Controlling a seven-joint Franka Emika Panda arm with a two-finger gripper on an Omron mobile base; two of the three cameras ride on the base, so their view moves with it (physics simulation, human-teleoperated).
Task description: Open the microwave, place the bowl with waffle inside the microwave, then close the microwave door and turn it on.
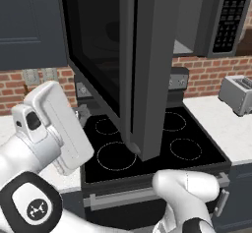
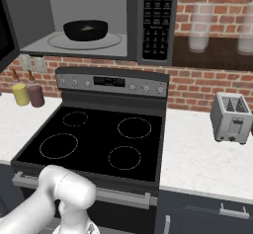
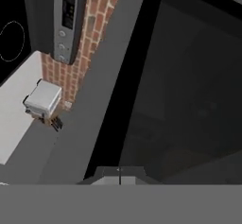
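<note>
Item: microwave (image 2: pixel 99 20), over-range unit mounted above a black glass-top stove (image 2: pixel 94 141); cavity open, keypad strip (image 2: pixel 157 18) on its right side. Contents: black bowl (image 2: pixel 85 29) resting on the turntable plate (image 2: pixel 84 41) inside the cavity, roughly centred; a pale fleck at its middle is probably the waffle (image 2: pixel 88 28), too small to confirm. Microwave door (image 1: pixel 133 60): swung out wide on its left hinge, standing edge-on over the stove in the left base view, black glass window facing left. Hand view: the door's grey frame and dark window close in front of the camera, so the hand appears to be just beside the outer face. Gripper: fingertips not distinguishable at the bottom of the hand view, so whether the jaws are open or closed cannot be told; nothing is seen held. Surroundings: silver toaster (image 2: pixel 231 117) on the right counter, two small canisters (image 2: pixel 28 95) on the left counter, brick backsplash. Status, judged: placement done; closing and starting remain. Risks: a push applied near the hinge or glancing off the thick edge could slide off and leave the door ajar; an unlatched door would make the keypad press useless; the elbow, low beside the stove, could snag the swinging door.
</note>
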